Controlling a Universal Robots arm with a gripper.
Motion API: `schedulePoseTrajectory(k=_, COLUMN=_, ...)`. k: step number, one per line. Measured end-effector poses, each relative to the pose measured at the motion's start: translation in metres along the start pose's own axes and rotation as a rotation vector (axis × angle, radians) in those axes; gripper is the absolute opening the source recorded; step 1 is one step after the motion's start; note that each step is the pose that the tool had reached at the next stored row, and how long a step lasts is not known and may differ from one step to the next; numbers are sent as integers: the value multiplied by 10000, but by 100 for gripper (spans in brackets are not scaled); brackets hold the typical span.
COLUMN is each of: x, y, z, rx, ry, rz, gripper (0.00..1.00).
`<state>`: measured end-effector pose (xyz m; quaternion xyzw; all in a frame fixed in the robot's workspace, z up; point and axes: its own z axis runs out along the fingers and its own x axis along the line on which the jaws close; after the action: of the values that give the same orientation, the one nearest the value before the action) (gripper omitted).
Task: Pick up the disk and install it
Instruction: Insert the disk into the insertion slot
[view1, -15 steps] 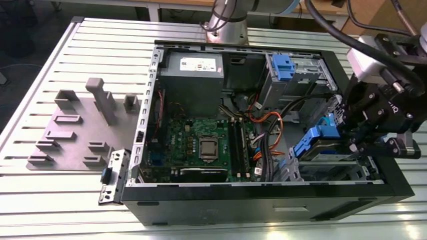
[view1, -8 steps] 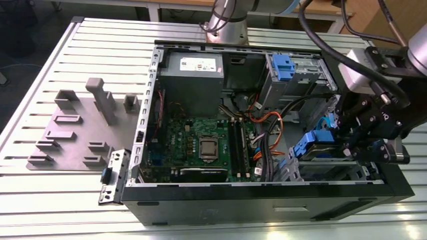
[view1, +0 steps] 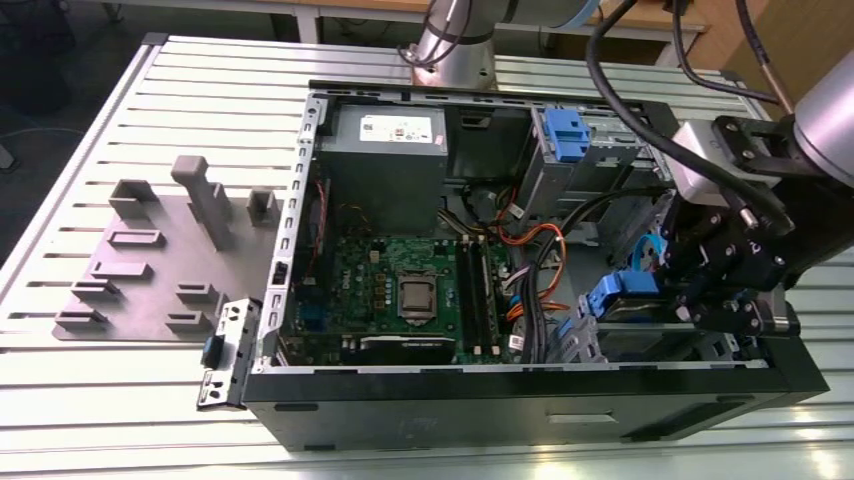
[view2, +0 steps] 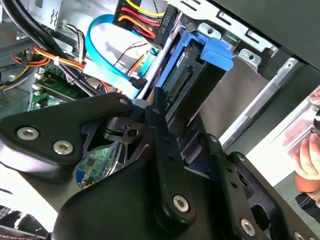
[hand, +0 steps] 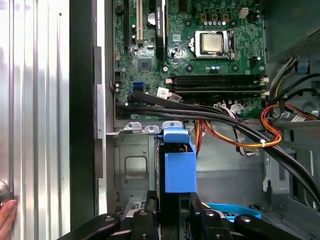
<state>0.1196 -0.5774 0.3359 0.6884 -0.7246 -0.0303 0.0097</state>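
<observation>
Lower right in the exterior view, the gripper, fingers clamped on the disk, holds it on edge to suit the bay.

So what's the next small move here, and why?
Probably push the disk a little deeper along the metal bay: the gripper is clamped on its blue carrier, the disk sits lined up with the bay, and its end seems to stand out from it.

Silver-grey arm at the exterior view's upper centre, thick black cables looping right; black gripper, its linkage plates studded with silver screws.
</observation>
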Motion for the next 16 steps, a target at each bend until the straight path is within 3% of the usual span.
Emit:
schedulePoseTrajectory(k=4, x=2, y=-3, z=55, rx=2, ry=44, rz=3, gripper=35)
schedulePoseTrajectory(k=12, x=2, y=-4, z=53, rx=3, ry=57, rz=3, gripper=36)
schedulePoseTrajectory(k=13, x=2, y=-4, z=54, rx=2, ry=54, rz=2, gripper=42)
schedulePoseTrajectory(k=16, x=2, y=-4, z=54, rx=1, ry=55, rz=3, gripper=42)
